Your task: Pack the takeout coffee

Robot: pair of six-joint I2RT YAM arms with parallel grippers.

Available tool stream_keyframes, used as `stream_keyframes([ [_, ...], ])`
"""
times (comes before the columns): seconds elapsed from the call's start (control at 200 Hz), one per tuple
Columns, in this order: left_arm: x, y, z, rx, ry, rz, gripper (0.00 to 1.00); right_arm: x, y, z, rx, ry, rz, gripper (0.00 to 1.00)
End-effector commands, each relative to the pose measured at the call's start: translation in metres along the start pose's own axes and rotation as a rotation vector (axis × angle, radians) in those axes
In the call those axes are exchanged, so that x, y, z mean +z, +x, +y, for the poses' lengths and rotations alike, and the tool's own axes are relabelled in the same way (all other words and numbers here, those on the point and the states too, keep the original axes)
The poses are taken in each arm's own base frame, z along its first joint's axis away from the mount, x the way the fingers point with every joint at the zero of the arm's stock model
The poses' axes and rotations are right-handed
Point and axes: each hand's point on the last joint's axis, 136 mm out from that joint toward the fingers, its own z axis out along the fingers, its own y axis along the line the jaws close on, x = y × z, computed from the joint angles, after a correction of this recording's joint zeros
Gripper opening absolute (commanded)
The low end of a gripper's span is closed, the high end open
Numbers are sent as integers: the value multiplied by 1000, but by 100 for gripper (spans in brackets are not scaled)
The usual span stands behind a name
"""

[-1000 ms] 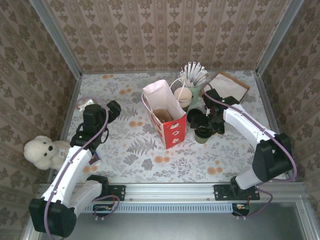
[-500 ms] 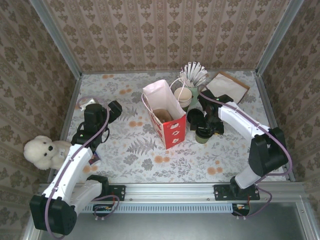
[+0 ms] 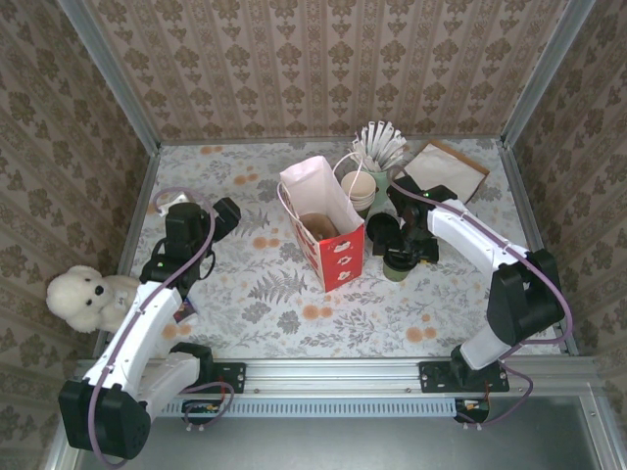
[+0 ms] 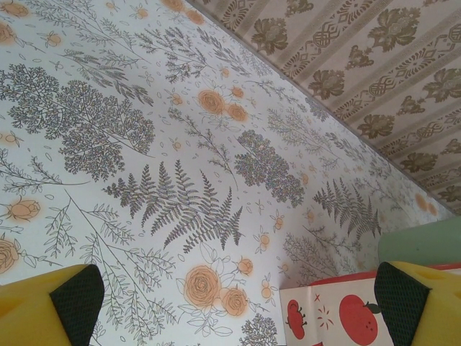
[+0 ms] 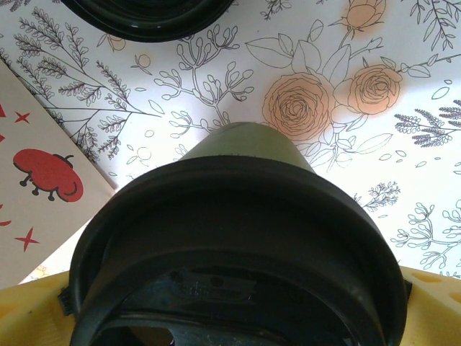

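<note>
The takeout coffee (image 3: 397, 264), a small green cup with a black lid, stands on the floral table just right of the red-and-white paper bag (image 3: 325, 223), whose mouth is open upward. My right gripper (image 3: 404, 245) is low over it and open. In the right wrist view the black lid (image 5: 230, 238) sits between the two yellow fingers (image 5: 29, 317) of the right gripper (image 5: 234, 310), and the green cup wall (image 5: 241, 140) shows beyond it. My left gripper (image 3: 221, 213) hangs open left of the bag. In its wrist view the left gripper (image 4: 238, 303) holds nothing, with the bag's corner (image 4: 346, 317) ahead.
Loose black lids (image 3: 380, 230) lie beside the coffee, one lid (image 5: 144, 11) just ahead of the cup. A stack of lidless cups (image 3: 359, 188), a green holder of white sticks (image 3: 380, 147) and a brown paper piece (image 3: 449, 168) stand behind. A white teddy (image 3: 83, 297) sits at the left wall.
My right arm has swung a little left while its gripper stayed over the coffee, then held still. The left arm has barely moved. Both grippers stay open.
</note>
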Motion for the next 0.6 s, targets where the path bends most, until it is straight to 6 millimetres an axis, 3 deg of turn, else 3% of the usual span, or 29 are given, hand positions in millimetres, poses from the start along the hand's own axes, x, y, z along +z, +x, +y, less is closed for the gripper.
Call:
stream_keyframes([
  [0.0,-2,-3,0,18,0,-1,100,4,7,-6,8,33,19,100],
  [0.36,-2,-3,1,26,-2,-1,100,4,2,-9,-12,59,6,92],
  [0.595,-4,-3,1,43,1,-2,100,9,5,-12,-35,82,34,96],
])
